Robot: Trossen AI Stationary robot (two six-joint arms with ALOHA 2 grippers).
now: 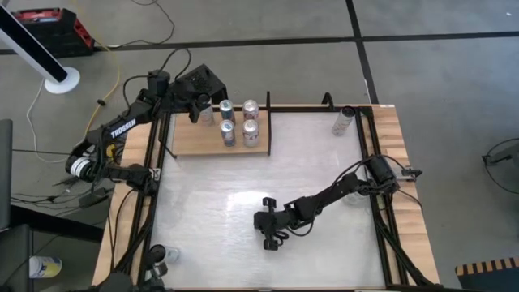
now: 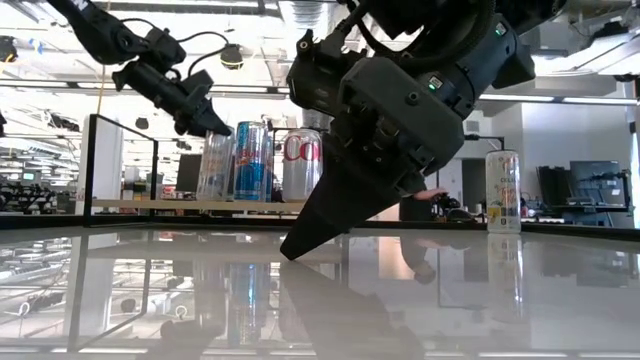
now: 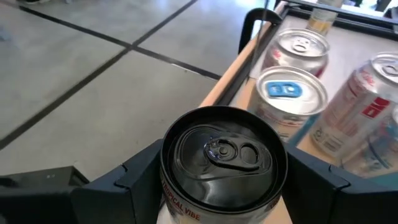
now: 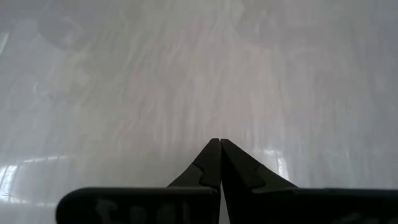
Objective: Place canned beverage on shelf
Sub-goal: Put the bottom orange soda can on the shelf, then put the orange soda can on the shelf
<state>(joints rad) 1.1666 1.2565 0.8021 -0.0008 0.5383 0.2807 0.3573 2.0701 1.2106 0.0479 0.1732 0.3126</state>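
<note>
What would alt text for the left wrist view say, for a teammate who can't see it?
The left gripper holds a black-topped can between its two dark fingers, at the edge of the wooden shelf. Beyond it on the shelf stand other cans, including a blue-tabbed can and a silver-topped can.

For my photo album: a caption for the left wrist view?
Left gripper grips a black-topped can beside other cans on the shelf.

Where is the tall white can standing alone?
In the high view, the tall white can stands alone at the glossy white table's far right corner, beside the black rail.
</note>
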